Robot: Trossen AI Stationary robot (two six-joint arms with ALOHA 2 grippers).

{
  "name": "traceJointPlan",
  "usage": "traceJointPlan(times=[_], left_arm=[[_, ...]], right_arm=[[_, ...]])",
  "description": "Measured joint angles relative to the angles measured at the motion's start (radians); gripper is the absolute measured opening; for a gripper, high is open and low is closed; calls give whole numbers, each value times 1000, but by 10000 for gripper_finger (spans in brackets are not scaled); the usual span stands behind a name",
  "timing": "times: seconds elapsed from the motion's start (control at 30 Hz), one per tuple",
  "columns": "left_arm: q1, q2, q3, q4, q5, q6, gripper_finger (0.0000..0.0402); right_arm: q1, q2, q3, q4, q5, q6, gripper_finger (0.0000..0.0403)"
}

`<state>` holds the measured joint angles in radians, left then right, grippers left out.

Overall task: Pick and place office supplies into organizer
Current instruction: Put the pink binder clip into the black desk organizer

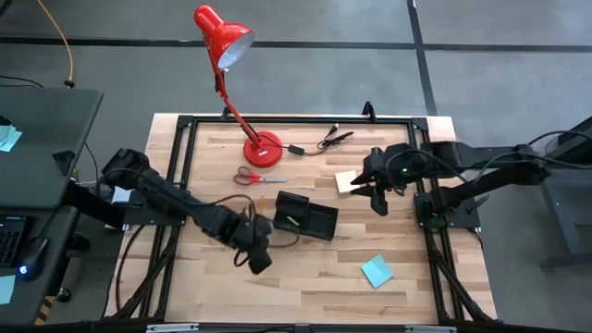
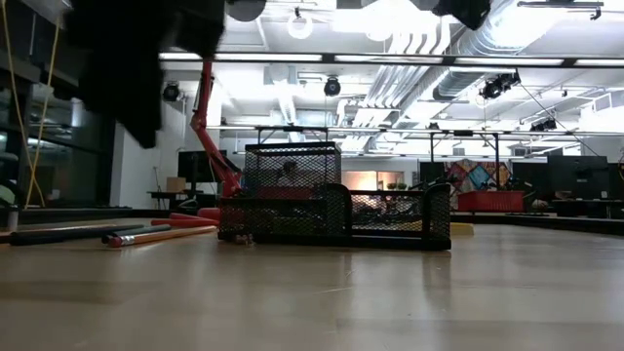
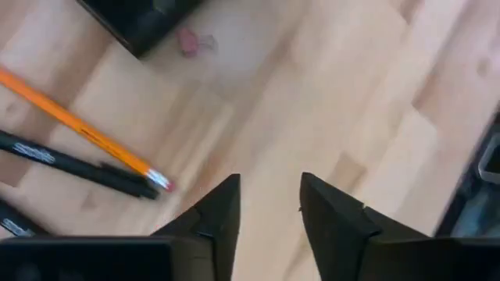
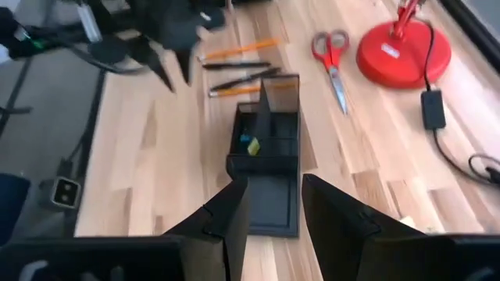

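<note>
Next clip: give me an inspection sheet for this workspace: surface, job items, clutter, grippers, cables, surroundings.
Surface: wooden table, black frame.
Job's things: black organizer mid-table; red scissors near the lamp base; orange pencil and dark pens beside the organizer; teal sticky pad toward the front right; pale pad by the right arm.
Clutter: red desk lamp; small pink clip.
Grippers: left gripper open, empty, above bare wood; right gripper open, empty, facing the organizer.
Cables: lamp cord at the table's back.
Surroundings: side desk.

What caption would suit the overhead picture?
Two robot arms flank a black organizer on a wooden table, scissors and red lamp nearby.
</note>
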<state>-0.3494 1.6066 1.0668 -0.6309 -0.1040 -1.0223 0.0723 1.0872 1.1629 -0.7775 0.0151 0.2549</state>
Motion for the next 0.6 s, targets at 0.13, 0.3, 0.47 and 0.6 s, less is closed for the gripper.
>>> traceJointPlan(times=[0.13,0.3,0.47,0.6], left_arm=[[-34,21,-10,35,-83,-53,159],[-28,96,-16,63,-110,-124,185],[-18,171,-17,131,-112,-193,206],[-15,215,-18,194,-161,-228,221]], right_arm=[[0,62,0,-6,0,18,116],[8,126,-1,-8,-16,53,116],[49,128,-1,49,33,32,116],[60,123,0,47,41,25,116]])
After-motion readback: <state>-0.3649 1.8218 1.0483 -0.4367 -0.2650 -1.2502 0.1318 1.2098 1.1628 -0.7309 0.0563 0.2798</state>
